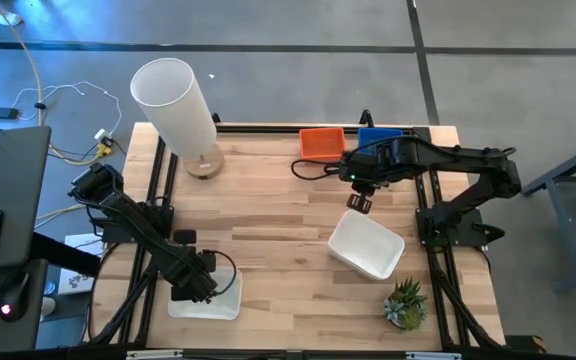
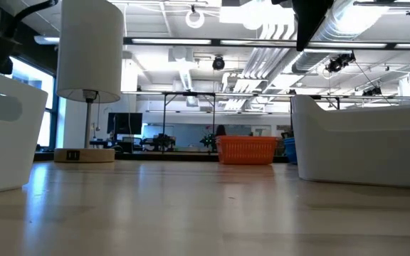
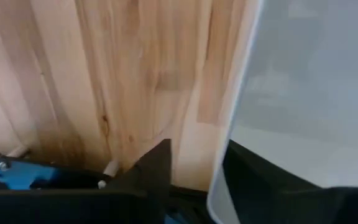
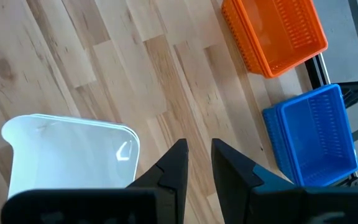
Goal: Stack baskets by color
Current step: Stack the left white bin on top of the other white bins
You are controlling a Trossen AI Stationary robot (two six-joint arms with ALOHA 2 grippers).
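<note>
Smooth white basket [image 3: 303, 93] wall sits between left gripper's [image 3: 194, 165] parted, unclenched fingers.

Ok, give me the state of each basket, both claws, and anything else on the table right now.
Left claw: straddling the near-left white basket's wall, not clamped.
Right claw: empty, above bare wood.
Right white basket: upright, ungripped.
Orange basket: upright, far edge.
Blue basket: upright, beside the orange.
Lamp: standing.
Plant: upright.

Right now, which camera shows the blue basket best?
The right wrist view: the blue basket shows whole, mesh and all. In the high view the right arm partly covers it; the low view shows a sliver; the left wrist view misses it.
</note>
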